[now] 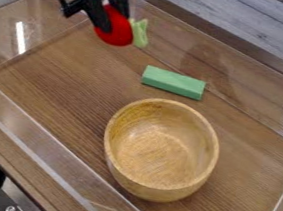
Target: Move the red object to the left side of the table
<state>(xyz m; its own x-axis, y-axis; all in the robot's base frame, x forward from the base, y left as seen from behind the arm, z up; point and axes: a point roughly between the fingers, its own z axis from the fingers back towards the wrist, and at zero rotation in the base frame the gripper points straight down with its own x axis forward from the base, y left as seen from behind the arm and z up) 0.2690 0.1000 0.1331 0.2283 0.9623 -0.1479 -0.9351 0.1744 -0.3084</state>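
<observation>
Transport step: fingers [97, 9] grip the red toy strawberry [114, 27] above the table [63, 105]; next, lower and release at left.

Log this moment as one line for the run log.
pincer: shut on red object, carried above table | position: upper left, left of green block | wooden bowl: empty | release: not yet

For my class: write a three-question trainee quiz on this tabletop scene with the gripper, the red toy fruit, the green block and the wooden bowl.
1. True or false: the gripper holds the red object above the table.
2. Which lies nearer the red object: A) the green block, B) the wooden bowl?
3. What does the bowl contain?

Key: 1 true. 2 A. 3 nothing.
</observation>
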